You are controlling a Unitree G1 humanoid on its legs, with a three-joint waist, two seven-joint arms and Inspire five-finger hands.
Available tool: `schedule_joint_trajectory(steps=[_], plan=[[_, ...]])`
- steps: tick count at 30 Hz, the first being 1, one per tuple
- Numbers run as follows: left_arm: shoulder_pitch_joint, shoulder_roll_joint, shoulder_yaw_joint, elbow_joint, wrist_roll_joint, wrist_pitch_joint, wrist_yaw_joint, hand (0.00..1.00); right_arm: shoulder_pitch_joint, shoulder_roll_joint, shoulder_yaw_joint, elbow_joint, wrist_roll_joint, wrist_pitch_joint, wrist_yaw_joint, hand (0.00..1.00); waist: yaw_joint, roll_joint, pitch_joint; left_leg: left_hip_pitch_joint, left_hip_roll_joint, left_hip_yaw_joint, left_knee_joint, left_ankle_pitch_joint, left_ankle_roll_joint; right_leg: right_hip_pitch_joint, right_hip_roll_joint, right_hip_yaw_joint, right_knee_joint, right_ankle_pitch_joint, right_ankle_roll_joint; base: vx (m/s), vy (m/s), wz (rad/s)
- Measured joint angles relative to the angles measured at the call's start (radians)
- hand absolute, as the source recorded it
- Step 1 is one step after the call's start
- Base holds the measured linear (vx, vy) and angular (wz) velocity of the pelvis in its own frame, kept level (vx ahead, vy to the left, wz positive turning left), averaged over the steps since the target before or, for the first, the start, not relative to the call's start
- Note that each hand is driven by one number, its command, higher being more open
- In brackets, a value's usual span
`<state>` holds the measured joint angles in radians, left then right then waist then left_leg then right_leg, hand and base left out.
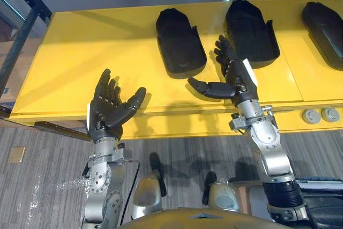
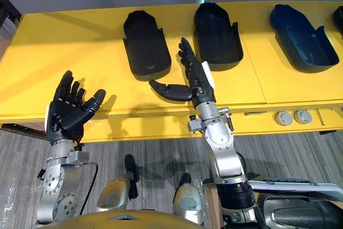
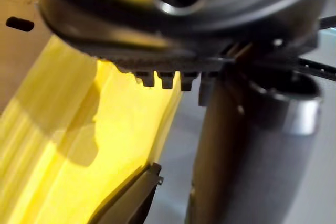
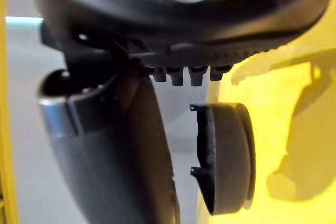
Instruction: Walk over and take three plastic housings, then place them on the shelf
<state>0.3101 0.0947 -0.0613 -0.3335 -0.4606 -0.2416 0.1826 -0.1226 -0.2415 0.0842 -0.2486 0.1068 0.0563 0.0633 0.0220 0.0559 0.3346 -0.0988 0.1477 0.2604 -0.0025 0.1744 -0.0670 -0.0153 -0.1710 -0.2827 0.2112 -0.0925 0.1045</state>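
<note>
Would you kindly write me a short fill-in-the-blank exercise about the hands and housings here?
1. The housings lie on a ____ table.
2. The left hand and right hand are both ____, holding nothing.
3. The hand reaching between two housings is the ____ one.
Missing words: yellow; open; right.

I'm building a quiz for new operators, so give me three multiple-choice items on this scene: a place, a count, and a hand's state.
1. Where is the robot's right hand? A) over the yellow tabletop, between two black plastic housings; B) inside a housing; C) down at the floor.
2. How many round grey discs sit on the table's front edge? A) none; B) two; C) four.
3. How is the left hand? A) shut on a housing; B) fisted; C) open, empty.
Key: 1A, it hovers between the housings; 2B, two discs show side by side; 3C, fingers spread, holding nothing.
</note>
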Motion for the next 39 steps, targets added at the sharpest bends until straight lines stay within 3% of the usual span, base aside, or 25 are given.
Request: schedule_joint_trajectory(steps=[11, 23, 29, 34, 39], plan=[[-0.008, 0.0, 0.001, 0.0, 0.0, 0.0, 0.01, 1.0, -0.017, 0.0, 0.101, 0.021, 0.07, 0.026, 0.107, 1.0, 0.001, 0.003, 0.019, 0.0, 0.0, -0.017, 0.003, -0.003, -0.004, -0.003, -0.004, -0.015, 0.035, -0.031, -0.003, 0.01, -0.017, 0.04], [-0.035, -0.003, 0.001, -0.005, 0.002, 0.0, 0.019, 1.0, -0.058, 0.01, 0.156, 0.033, 0.074, 0.02, 0.069, 1.0, 0.0, 0.007, 0.038, -0.019, -0.001, -0.023, 0.017, 0.0, 0.001, -0.03, -0.011, -0.018, 0.073, -0.05, -0.006, 0.0, -0.004, 0.01], [-0.034, -0.009, 0.0, -0.005, 0.002, 0.0, 0.029, 1.0, -0.057, 0.018, 0.147, 0.043, 0.026, -0.022, -0.003, 1.0, 0.002, 0.007, 0.038, -0.019, -0.005, -0.024, 0.017, 0.0, 0.001, -0.033, -0.018, -0.02, 0.085, -0.056, -0.005, 0.0, 0.0, 0.0], [-0.034, -0.01, 0.0, -0.005, 0.005, 0.0, 0.032, 1.0, -0.056, 0.028, 0.117, 0.032, 0.017, -0.136, -0.004, 1.0, 0.0, 0.007, 0.038, -0.016, -0.008, -0.024, 0.017, 0.0, 0.002, -0.03, -0.02, -0.019, 0.085, -0.056, -0.004, 0.0, 0.0, 0.0], [-0.039, -0.008, 0.002, -0.008, 0.088, -0.001, 0.034, 1.0, -0.049, 0.032, 0.111, -0.074, 0.018, -0.189, 0.02, 1.0, -0.002, 0.008, 0.037, -0.013, -0.008, -0.024, 0.017, 0.0, 0.002, -0.028, -0.02, -0.018, 0.085, -0.056, -0.004, 0.0, 0.0, 0.0]])
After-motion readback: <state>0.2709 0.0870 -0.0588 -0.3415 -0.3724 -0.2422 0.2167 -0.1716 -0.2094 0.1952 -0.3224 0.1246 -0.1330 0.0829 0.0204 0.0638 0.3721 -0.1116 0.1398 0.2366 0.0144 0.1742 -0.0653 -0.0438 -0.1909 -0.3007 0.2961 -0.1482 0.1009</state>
